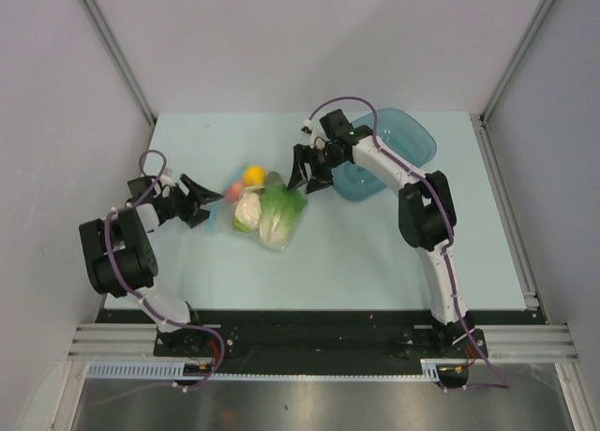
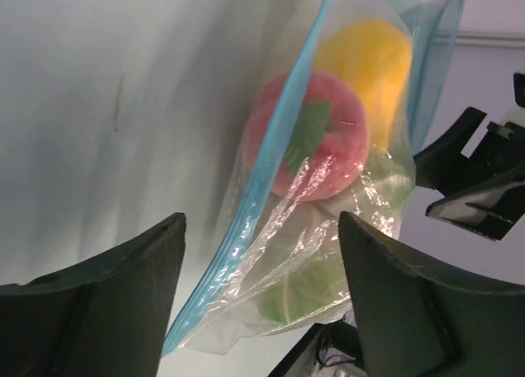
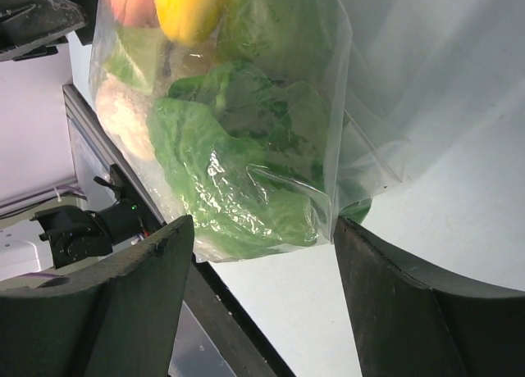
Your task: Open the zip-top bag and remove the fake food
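Observation:
The zip-top bag [image 1: 261,206] lies mid-table with the fake food inside: a yellow-orange fruit [image 1: 253,175], a whitish piece [image 1: 247,209] and a green cabbage [image 1: 280,216]. My left gripper [image 1: 208,206] is at the bag's left end, open. In the left wrist view its jaws [image 2: 261,229] straddle the corner of the light blue zip strip [image 2: 271,156] without touching it, and a red piece [image 2: 320,135] shows through the plastic. My right gripper [image 1: 305,185] is open at the bag's right end. In the right wrist view the bag's bottom edge [image 3: 328,188] and the cabbage [image 3: 230,156] lie just beyond its fingertips [image 3: 262,225].
A teal translucent tray [image 1: 398,141] sits at the back right, partly behind the right arm. The table's near edge with the black rail [image 1: 309,319] runs below the bag. Grey walls stand on both sides.

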{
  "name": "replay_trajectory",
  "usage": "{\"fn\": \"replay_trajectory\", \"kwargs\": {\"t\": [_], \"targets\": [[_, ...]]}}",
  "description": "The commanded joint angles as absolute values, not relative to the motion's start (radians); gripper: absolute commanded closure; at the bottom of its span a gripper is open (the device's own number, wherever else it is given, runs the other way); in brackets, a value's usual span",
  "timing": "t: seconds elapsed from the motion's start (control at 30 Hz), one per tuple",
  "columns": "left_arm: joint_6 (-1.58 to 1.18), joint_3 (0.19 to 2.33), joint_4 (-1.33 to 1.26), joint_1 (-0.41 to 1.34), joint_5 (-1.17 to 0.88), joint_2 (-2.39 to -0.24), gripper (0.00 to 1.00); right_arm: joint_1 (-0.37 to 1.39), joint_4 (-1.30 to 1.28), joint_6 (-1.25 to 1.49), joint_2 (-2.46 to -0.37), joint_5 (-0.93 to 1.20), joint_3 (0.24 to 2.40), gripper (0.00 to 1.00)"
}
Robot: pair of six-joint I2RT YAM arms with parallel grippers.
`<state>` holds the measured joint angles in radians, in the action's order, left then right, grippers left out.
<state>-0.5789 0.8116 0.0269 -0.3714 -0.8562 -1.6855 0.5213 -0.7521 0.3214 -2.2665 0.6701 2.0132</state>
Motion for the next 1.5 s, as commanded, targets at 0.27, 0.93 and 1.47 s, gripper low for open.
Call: {"fn": "replay_trajectory", "kwargs": {"t": [0.27,0.93,1.47], "targets": [[-0.545,0.839,-0.008,-0.233,-0.948,-1.652,0.78,0.522,-0.778,0.360,-2.218,0.692,2.048,0.27],[-0.560,1.008,0.346,0.305,-0.526,-1.198,1.00,0.520,-0.824,0.328,-1.967,0.534,2.023,0.13],[-0.330,1.258,0.614,0.373,-0.388,-1.221,1.00,0.373,-0.732,0.275,-1.663,0.609,1.476,0.00]]}}
